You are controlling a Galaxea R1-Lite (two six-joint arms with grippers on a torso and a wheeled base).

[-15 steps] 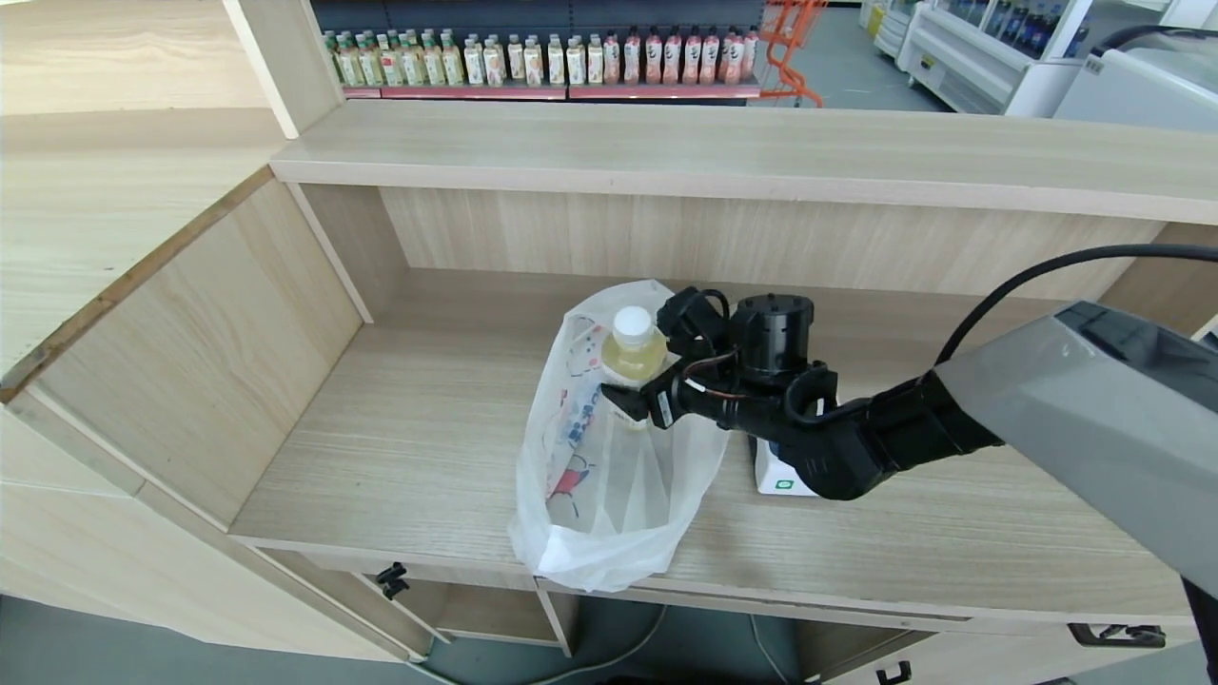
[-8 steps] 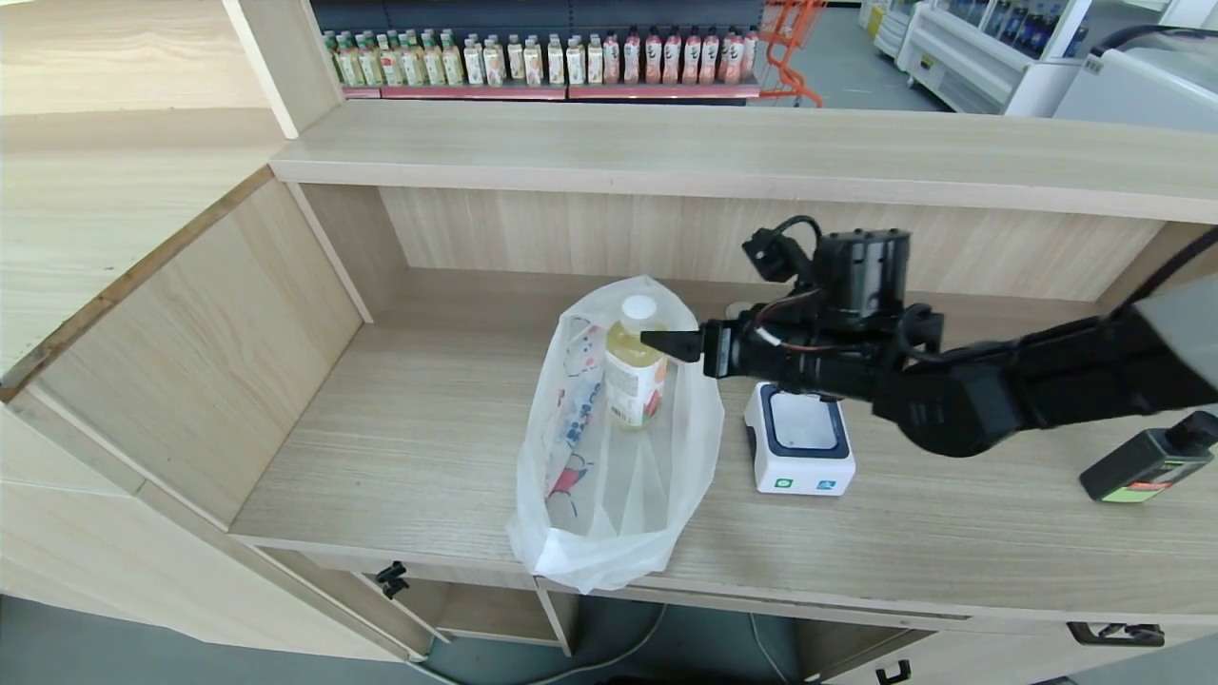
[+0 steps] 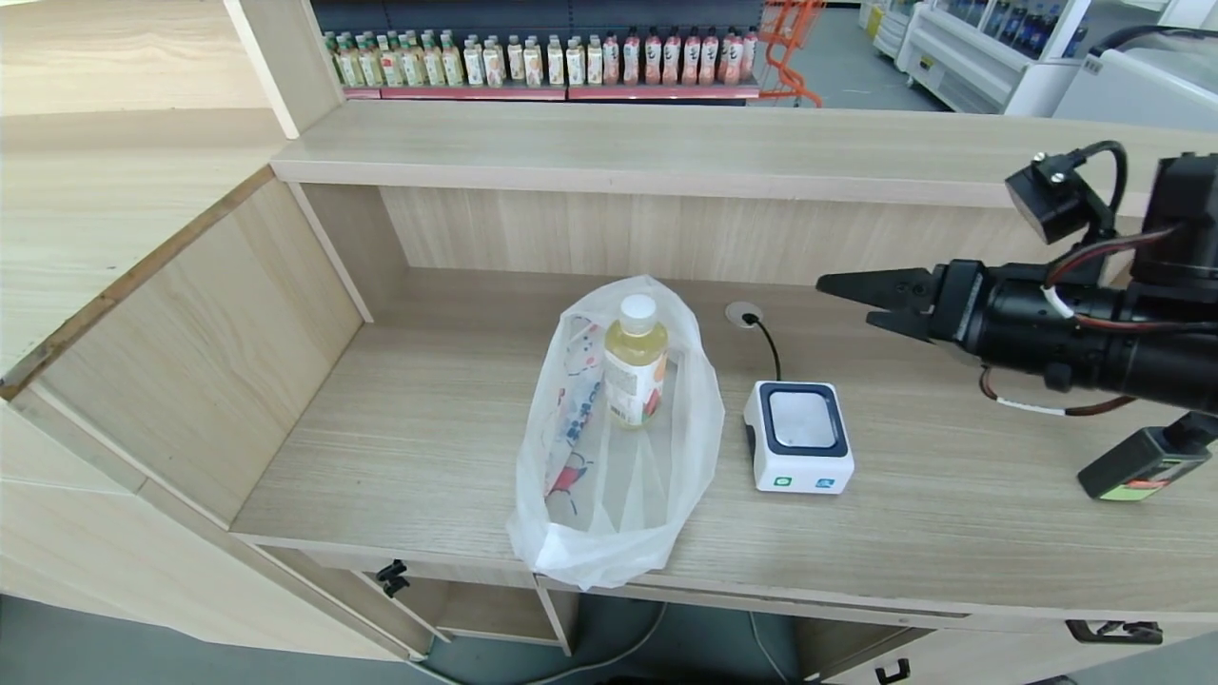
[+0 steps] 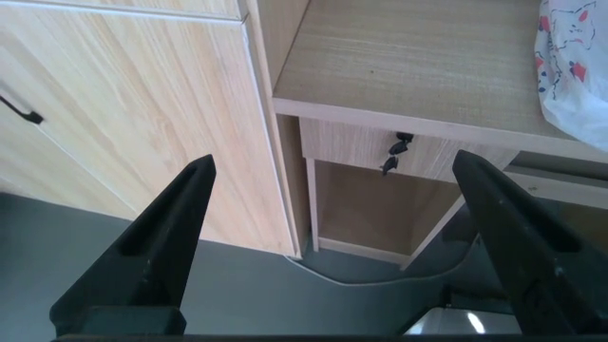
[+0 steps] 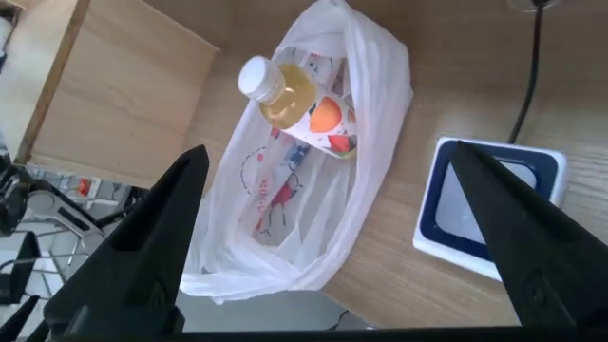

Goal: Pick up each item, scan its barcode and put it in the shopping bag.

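Note:
A white plastic shopping bag (image 3: 609,476) stands open in the middle of the wooden counter. Inside it, a bottle (image 3: 635,366) of yellow drink with a white cap stands upright. The white barcode scanner (image 3: 797,436) sits just right of the bag. My right gripper (image 3: 847,300) hangs open and empty above the counter, up and to the right of the scanner. Its wrist view looks down on the bag (image 5: 313,218), the bottle (image 5: 285,95) and the scanner (image 5: 484,214), with the gripper (image 5: 325,150) wide open. My left gripper (image 4: 334,160) is open and empty, low in front of the counter's left end.
A dark item with a green and red label (image 3: 1137,466) lies at the counter's far right. The scanner's cable (image 3: 766,342) runs to a hole at the back. A raised shelf (image 3: 723,152) overhangs the counter. A side wall (image 3: 190,352) closes its left end.
My right gripper let go of the bottle in the bag, opened, and pulled back up and to the right. The bottle stands in the bag.

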